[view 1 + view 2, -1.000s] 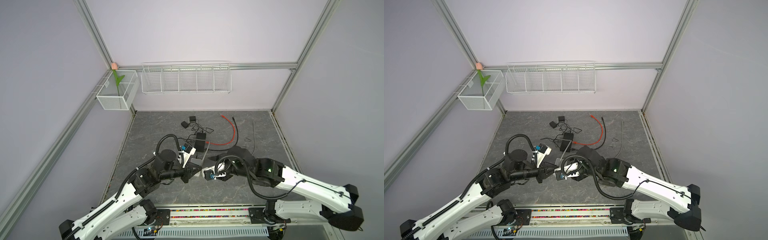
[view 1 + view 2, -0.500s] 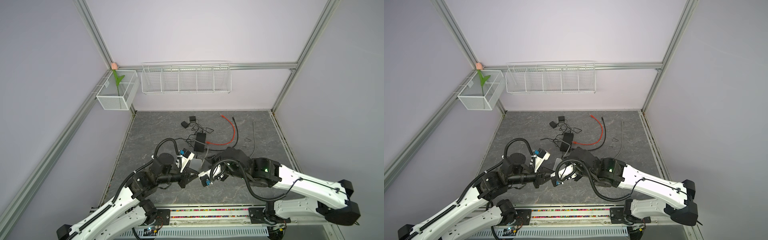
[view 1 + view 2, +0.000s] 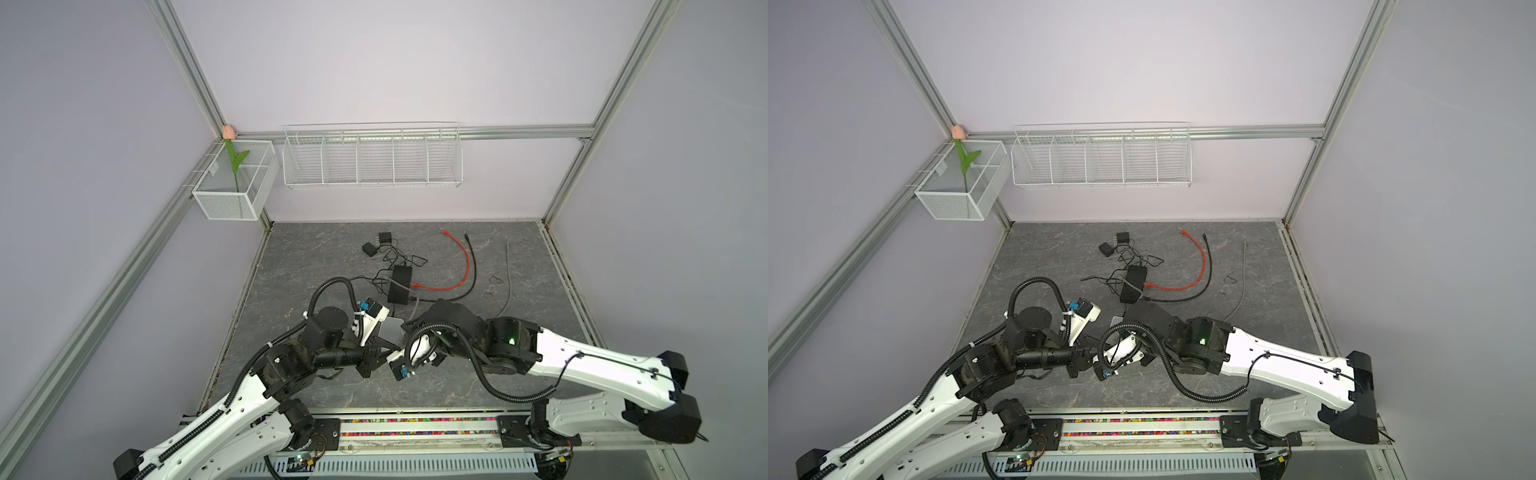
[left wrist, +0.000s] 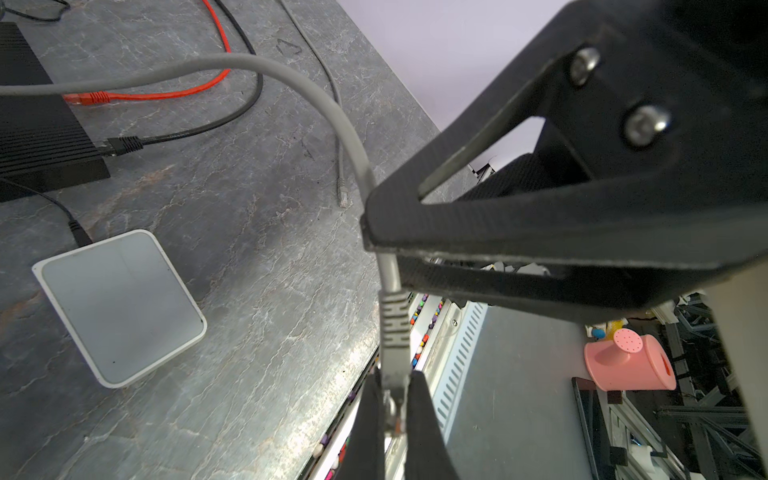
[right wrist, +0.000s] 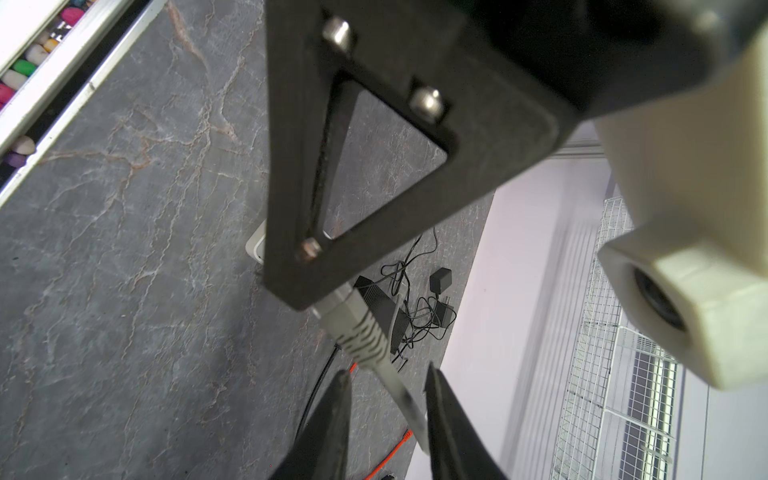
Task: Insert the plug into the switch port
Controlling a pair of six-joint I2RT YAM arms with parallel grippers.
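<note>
Both arms reached in low from the front rail and met tip to tip above the front of the table point(image 3: 316, 257). The left arm point(image 3: 291, 361) was folded at the elbow with its forearm running toward the middle, and the right arm point(image 3: 582, 365) was stretched across from the right with its wrist turned inward. The left gripper point(image 4: 395, 380) was clenched on the plug point(image 4: 392, 324), its two dark fingers pinching the clear tip while the ribbed grey boot stood out beyond them. The right gripper point(image 5: 388, 372) straddled the grey cable point(image 4: 316, 95) just behind the boot. Its jaws were parted, and a sliver of gap showed beside the cable in the right wrist view, so a firm pinch was not visible. The plug hung in the air between the two grippers, off the table and well apart from the switch point(image 3: 400, 284). Its long axis ran along the line from one gripper to the other. Its tip pointed into the left fingers, toward that arm's wrist and not toward the switch. The cable arched up and away past the right gripper's fingers point(image 4: 540, 224). A red cable point(image 4: 166, 94) and a black cable point(image 4: 199, 131) ended at the switch's edge, and a flat white box point(image 4: 120, 307) lay on the table just beside the switch.
</note>
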